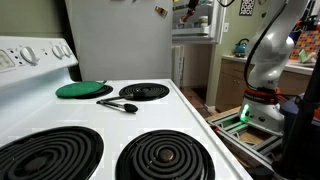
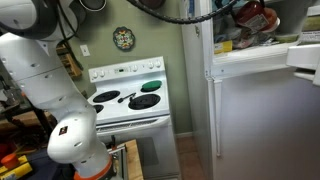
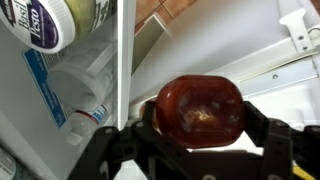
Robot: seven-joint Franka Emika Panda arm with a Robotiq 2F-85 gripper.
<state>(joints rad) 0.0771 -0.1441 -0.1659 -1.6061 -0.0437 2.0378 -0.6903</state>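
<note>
Gripper point(image 3: 198, 126) fingers point(image 3: 135, 135) come in from the bottom edge of the wrist view and close on both sides of a red jar point(image 3: 200, 108), seen end on at lower centre. The jaws stand wide but look pressed to its sides, so the jar reads as held.

In an exterior view the same jar point(image 2: 258, 15) sits at the top right of the frame, high at the fridge point(image 2: 260, 110), whose upper compartment is open. Left of the jar in the wrist view runs a white upright edge point(image 3: 125, 60). Beyond that edge a tub point(image 3: 70, 20) with a pale lid fills the upper left, and a clear bottle point(image 3: 85, 112) lies below it. A white wall with a rail point(image 3: 290, 40) takes the upper right.

Farther out, the arm point(image 2: 40, 80) fills the left of the frame, and the stove point(image 2: 125, 95) stands at centre, well apart from the jar. A green lid point(image 1: 83, 90) and black tongs point(image 1: 118, 104) lie on the stove top.

The step in hand looks like carrying the jar at the fridge opening. Any next move calls for a firm grip and for keeping the jar clear of the white edge and the tub.
</note>
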